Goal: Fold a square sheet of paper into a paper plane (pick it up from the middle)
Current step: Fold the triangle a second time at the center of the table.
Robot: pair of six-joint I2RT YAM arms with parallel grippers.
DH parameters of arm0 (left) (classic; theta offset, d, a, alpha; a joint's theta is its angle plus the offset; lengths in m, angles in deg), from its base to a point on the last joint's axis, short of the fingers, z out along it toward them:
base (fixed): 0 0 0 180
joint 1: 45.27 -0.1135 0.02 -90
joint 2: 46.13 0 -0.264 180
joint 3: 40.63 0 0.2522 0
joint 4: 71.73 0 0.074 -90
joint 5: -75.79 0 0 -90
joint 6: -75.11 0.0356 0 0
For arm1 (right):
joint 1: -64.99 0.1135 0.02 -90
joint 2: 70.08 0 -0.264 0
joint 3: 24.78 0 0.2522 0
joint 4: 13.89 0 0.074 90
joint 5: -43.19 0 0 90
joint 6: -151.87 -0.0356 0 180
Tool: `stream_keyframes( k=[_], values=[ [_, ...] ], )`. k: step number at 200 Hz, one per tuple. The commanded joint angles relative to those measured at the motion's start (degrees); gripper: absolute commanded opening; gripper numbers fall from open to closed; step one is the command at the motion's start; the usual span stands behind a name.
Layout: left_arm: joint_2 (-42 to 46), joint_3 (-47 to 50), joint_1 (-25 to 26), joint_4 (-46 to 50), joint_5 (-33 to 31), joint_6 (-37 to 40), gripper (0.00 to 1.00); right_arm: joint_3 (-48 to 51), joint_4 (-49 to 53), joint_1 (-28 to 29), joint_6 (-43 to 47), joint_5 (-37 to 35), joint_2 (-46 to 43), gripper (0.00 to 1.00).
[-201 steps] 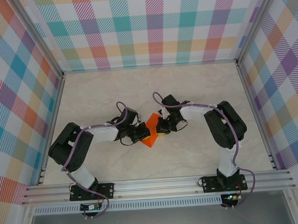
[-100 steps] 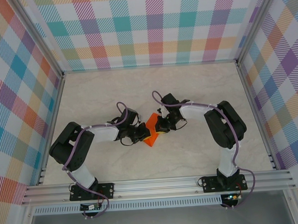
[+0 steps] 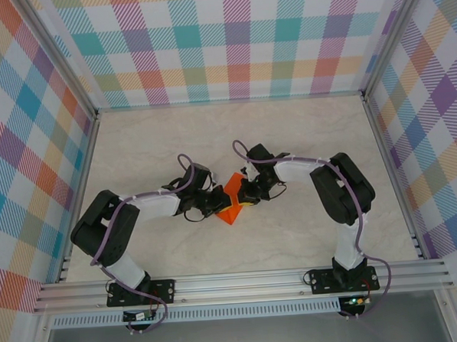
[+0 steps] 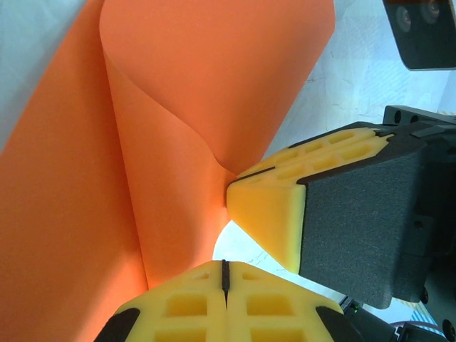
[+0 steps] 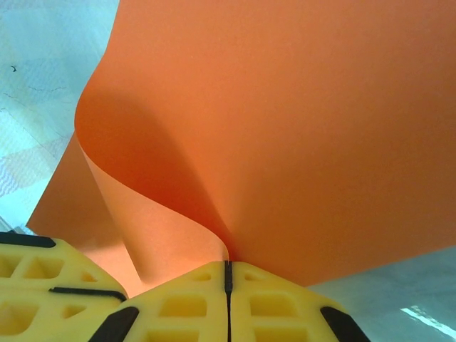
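Note:
The square sheet of paper (image 3: 232, 202) is bright orange and bent into a curled fold at the table's middle. My right gripper (image 5: 228, 265) is shut on it, and the fold runs straight into the seam between its yellow pads. The sheet (image 5: 285, 128) rises above them. My left gripper (image 4: 224, 265) is shut beside the sheet (image 4: 178, 142). Bare table shows just past its tips, and no paper enters its seam. In the top view the left gripper (image 3: 217, 205) and the right gripper (image 3: 242, 197) meet at the paper from either side. The paper plane is out of view.
The right gripper's yellow pad (image 4: 267, 214) sits a finger-width from the left gripper's tips. The left gripper's fingers (image 5: 43, 281) show low left in the right wrist view. Pale marble table (image 3: 303, 136) spreads all round, ringed by checked walls (image 3: 229, 41).
The left arm has shifted slightly, its elbow drawing away from the paper. The paper and the right gripper have stayed nearly where they were.

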Motion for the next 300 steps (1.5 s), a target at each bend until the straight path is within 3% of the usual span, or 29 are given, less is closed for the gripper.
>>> stream_keyframes(
  k=[1,300],
  values=[
    [-0.65,0.24,0.56,-0.88,0.05,0.94,0.03,-1.24,0.66,-0.37,1.17,1.29,0.77,0.06],
    [-4.89,-0.11,0.61,-0.28,0.27,1.27,0.03,-1.24,3.29,-0.36,1.63,-1.24,0.25,0.06]
  ],
)
